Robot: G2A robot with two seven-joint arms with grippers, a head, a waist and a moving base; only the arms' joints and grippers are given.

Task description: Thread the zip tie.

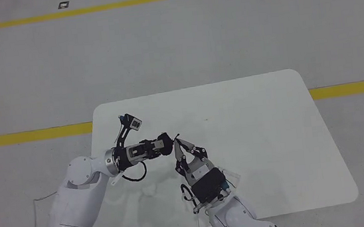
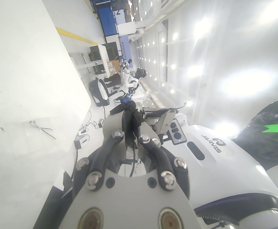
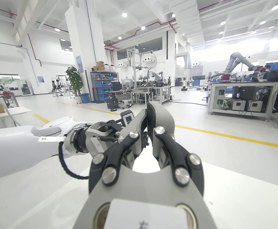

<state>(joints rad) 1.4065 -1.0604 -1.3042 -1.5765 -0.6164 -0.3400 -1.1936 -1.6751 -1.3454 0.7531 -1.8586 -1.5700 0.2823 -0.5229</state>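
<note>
Where left fingers [image 2: 111, 126] pinch it, black zip tie [image 2: 128, 124], thin strap, right fingers [image 3: 163, 117] pressed together.

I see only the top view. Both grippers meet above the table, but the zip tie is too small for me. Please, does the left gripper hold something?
Observer: Yes. In the left wrist view the left gripper has its fingers shut on a black strip, likely the zip tie.
Operator: And the right gripper?
Observer: In its wrist view the right gripper has its fingers pressed together, and a thin dark strip rises from between them.
Operator: Is something lying on the table?
Observer: Yes, the left wrist view shows a few thin dark pieces on the table.
</note>
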